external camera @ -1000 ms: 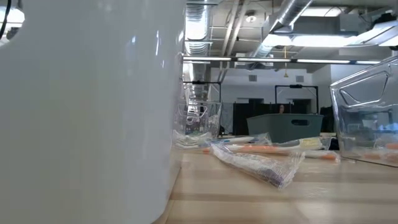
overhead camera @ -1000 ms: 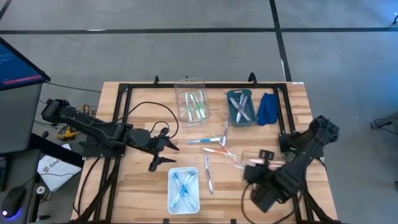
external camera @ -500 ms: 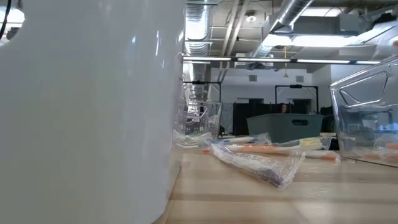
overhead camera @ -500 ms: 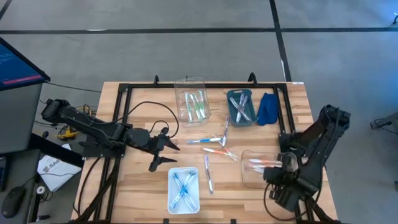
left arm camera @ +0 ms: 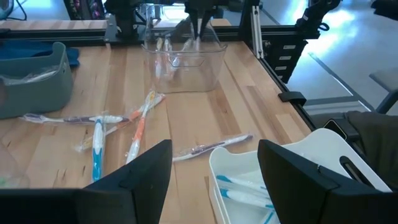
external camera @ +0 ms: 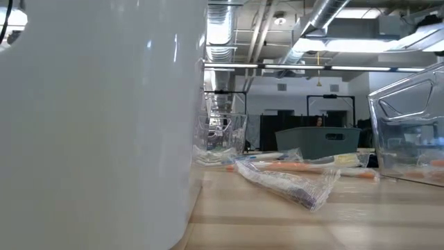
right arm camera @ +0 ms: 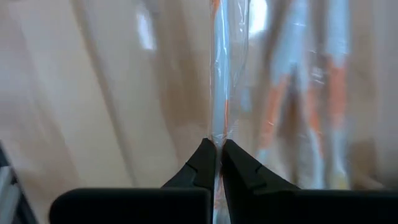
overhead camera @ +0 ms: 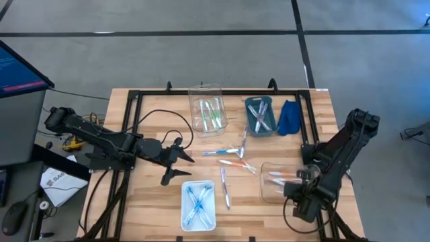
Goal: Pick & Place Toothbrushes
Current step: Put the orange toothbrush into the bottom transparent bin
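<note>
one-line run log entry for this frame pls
right claw: shut on wrapped orange toothbrush, over clear bin | left claw: open, idle at table's left-centre | loose toothbrushes: mid-table

From my console I count the toothbrushes in five groups on the wooden table. Green ones lie side by side in a clear bin at the far edge; grey-white ones cross each other in the teal bin beside it. Blue ones cross in the white tray at the near edge. Orange-pink ones rest in a clear bin toward the right, and one wrapped orange-pink brush is pinched by its clear wrapper, hanging over that bin. Loose wrapped toothbrushes, blue, orange and grey, lie scattered flat mid-table between the bins.
</note>
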